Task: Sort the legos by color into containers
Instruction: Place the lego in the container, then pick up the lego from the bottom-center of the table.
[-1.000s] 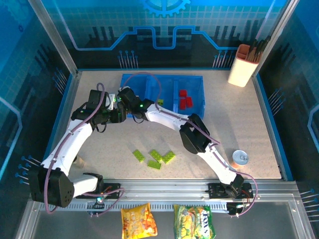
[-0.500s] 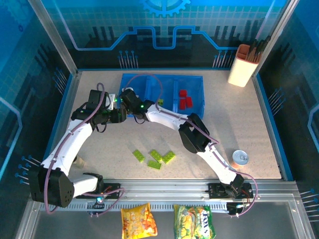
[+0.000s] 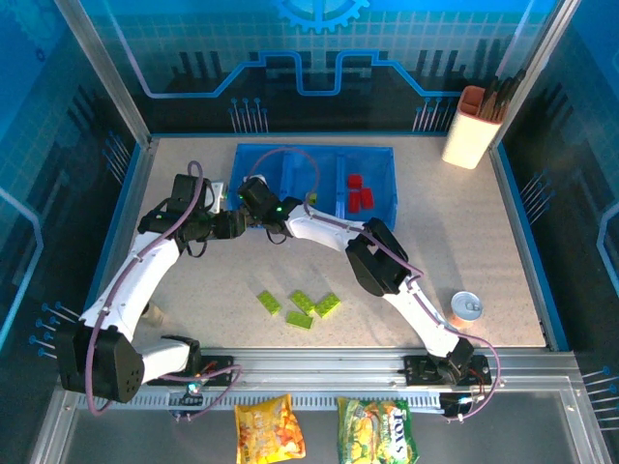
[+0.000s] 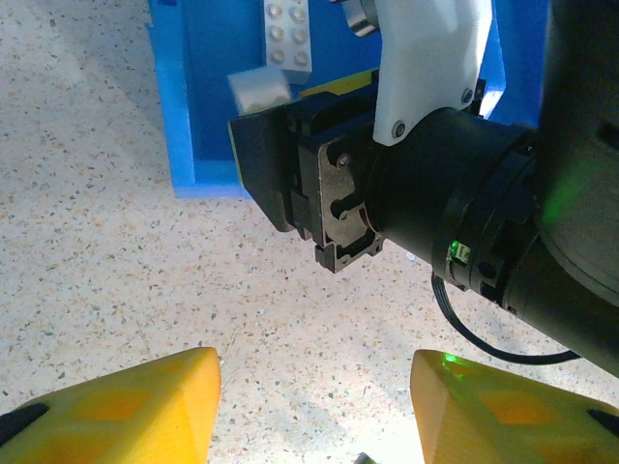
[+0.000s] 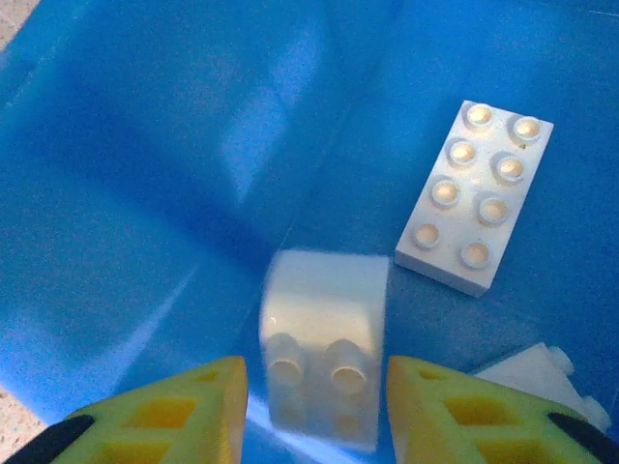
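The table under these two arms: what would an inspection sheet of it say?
Surface: speckled beige table, no spills seen.
Job's things: blue tray at the back; red bricks in its right compartment; white bricks in its left; four lime bricks loose on the table.
Clutter: utensil cup, small can, two snack bags on the front ledge.
Grippers: left gripper open, empty, near the tray; right gripper parted over the left compartment, a blurred white brick between its fingers, seemingly loose.
Cables: purple cable loops over the tray.
Surroundings: blue-lit enclosure walls.
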You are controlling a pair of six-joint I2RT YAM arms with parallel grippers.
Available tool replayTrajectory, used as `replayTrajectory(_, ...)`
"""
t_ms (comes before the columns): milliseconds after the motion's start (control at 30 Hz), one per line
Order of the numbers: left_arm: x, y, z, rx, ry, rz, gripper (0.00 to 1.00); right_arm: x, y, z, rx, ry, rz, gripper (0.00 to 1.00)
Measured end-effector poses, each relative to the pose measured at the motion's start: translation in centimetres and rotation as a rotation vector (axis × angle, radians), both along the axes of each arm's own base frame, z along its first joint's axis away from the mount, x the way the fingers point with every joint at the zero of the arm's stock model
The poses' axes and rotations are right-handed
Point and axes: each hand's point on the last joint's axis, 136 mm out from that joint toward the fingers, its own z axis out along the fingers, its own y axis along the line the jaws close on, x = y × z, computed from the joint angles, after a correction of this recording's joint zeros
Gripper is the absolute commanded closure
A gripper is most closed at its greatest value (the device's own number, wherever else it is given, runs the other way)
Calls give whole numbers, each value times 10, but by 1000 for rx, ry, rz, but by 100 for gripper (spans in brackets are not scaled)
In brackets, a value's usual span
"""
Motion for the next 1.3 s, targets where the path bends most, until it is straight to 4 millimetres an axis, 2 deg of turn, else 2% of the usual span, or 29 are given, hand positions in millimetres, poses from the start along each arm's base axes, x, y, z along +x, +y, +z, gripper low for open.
replayTrajectory(167, 0, 0, 0, 0, 0, 0, 44, -5, -3, 10, 9, 6, 11, 53)
replayTrajectory(433, 0, 0, 0, 0, 0, 0, 44, -16, -6, 46, 40, 4, 50, 53)
replayTrajectory(567, 0, 0, 0, -2, 0, -1, 44, -26, -15, 64, 34, 3, 68, 53)
replayTrajectory(700, 0, -1, 0, -4, 2, -3, 44, -37, -33, 71, 4, 23, 73, 52)
replayTrajectory(833, 0, -1, -3, -4, 11, -5, 44, -53, -57, 70, -52, 63, 70, 52)
replayTrajectory(1033, 1, -1, -7, -3, 26, -5, 44, -88, -98, 61, -142, 146, 70, 51)
replayTrajectory(1167, 2, -2, -12, 0, 42, -5, 44, -109, -121, 50, -200, 205, 70, 50)
replayTrajectory(1300, 3, -2, -17, 1, 56, -5, 44, -133, -136, 32, -264, 266, 79, 50)
